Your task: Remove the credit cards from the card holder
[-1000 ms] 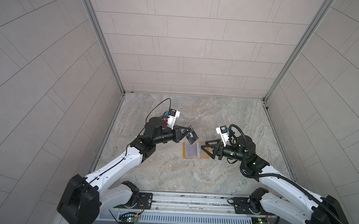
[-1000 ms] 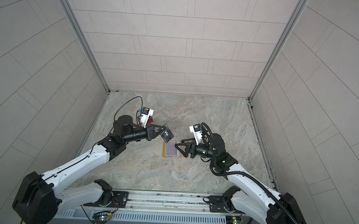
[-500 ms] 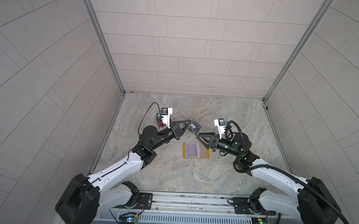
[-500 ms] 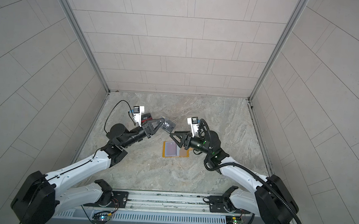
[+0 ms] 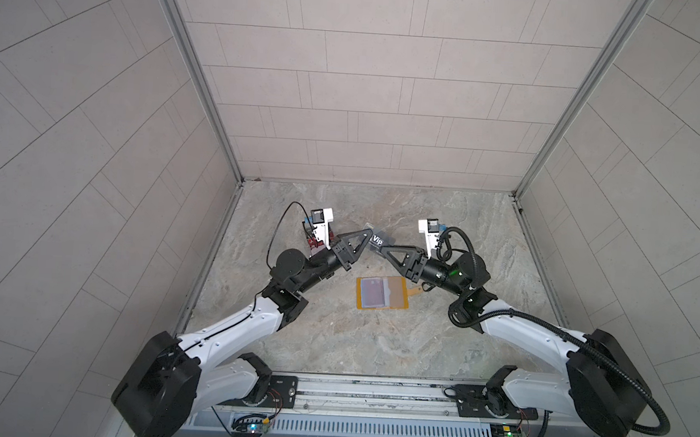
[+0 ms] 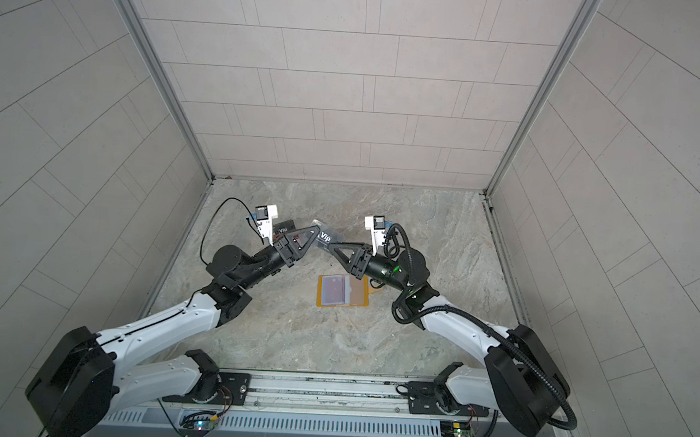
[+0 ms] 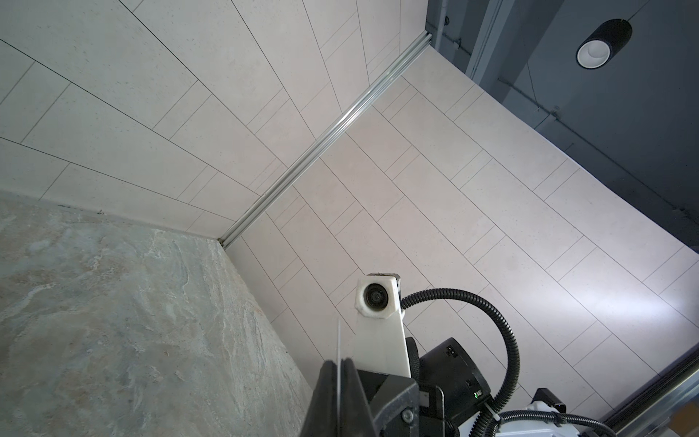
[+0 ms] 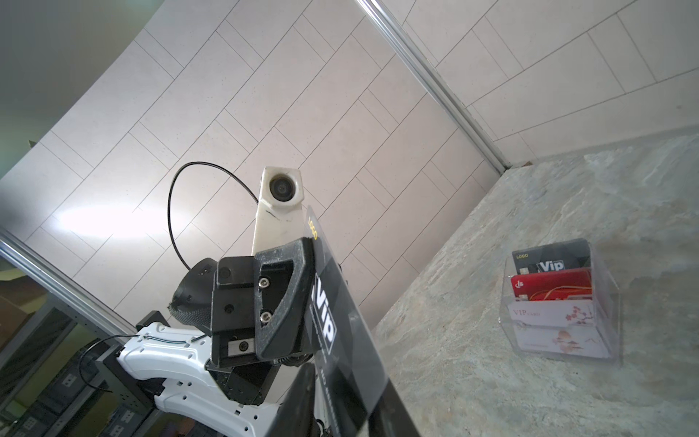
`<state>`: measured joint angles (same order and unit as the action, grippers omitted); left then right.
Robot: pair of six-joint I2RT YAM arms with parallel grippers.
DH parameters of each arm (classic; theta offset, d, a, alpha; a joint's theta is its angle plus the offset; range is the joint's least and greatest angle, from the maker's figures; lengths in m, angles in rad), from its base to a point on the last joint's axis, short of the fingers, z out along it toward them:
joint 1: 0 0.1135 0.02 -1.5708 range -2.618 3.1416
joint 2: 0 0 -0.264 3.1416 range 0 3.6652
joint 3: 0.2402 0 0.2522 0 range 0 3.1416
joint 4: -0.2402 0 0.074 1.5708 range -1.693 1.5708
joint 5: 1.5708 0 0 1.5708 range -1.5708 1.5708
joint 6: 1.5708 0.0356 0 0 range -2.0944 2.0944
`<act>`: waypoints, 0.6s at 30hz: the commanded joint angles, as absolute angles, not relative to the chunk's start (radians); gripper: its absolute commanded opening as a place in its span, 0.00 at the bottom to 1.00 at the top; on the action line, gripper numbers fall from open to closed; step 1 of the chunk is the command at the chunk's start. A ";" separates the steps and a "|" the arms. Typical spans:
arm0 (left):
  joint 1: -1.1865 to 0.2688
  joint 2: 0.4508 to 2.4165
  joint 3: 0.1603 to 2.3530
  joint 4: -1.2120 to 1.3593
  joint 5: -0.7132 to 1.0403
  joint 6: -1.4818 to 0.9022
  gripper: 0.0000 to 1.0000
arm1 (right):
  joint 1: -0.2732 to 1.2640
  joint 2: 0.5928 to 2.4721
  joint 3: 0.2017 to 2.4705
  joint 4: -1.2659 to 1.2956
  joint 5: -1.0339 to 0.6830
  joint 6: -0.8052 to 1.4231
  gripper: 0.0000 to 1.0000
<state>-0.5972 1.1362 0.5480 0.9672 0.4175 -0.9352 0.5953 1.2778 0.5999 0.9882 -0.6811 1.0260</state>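
The Vip card was held in the air between the two arms. The left end effector was pressed together on one end of it, and the card's thin edge was seen clamped between its fingers in the left wrist view. The right end effector was set at the card's other end, with a finger on either side in the right wrist view. Whether the card was already pinched there could not be told.

The holder lay open and flat on the bench, below both end effectors and back toward the robot's base. Its long axis ran across, from one arm's side to the other. What looked like a pinkish-purple card was seen through the sleeve on the half toward the left arm. The strap tab lay on the right arm's side.

The right end effector was judged the nearer. Neither was free, however, so the next pull from the holder was judged to wait until the Vip card had been passed over and set down.

The box stood on the bench behind the left end effector, away from the holder. A red card was seen standing in it. Nothing was seen standing between the end effectors and the holder.
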 commanded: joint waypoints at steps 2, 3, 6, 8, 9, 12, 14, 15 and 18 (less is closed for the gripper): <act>-0.603 1.134 0.540 1.024 0.431 -0.940 0.00 | 0.598 1.286 0.614 1.114 -0.698 1.086 0.16; -0.602 1.131 0.542 1.013 0.433 -0.933 0.00 | 0.599 1.286 0.614 1.113 -0.698 1.083 0.12; -0.603 1.115 0.564 0.919 0.455 -0.879 0.10 | 0.598 1.277 0.614 1.087 -0.707 1.069 0.05; -0.602 1.074 0.598 0.746 0.462 -0.775 0.25 | 0.595 1.260 0.614 1.018 -0.712 1.034 0.02; -0.604 1.042 0.622 0.624 0.449 -0.708 0.32 | 0.595 1.248 0.639 0.954 -0.727 0.998 0.02; -0.595 0.973 0.729 0.258 0.426 -0.507 0.48 | 0.597 1.203 0.686 0.686 -0.795 0.852 0.00; -0.581 0.960 0.816 0.034 0.454 -0.383 0.59 | 0.596 1.168 0.717 0.489 -0.832 0.719 0.00; -0.574 0.962 0.864 -0.073 0.472 -0.325 0.62 | 0.597 1.151 0.734 0.387 -0.849 0.656 0.00; -0.555 0.994 0.990 -0.332 0.563 -0.166 0.69 | 0.596 1.116 0.774 0.156 -0.930 0.491 0.00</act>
<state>-0.5713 0.9844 0.9039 0.0589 0.4721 -0.4183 0.5949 1.1561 0.7368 0.4637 -0.8246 0.7158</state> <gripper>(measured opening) 0.683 0.054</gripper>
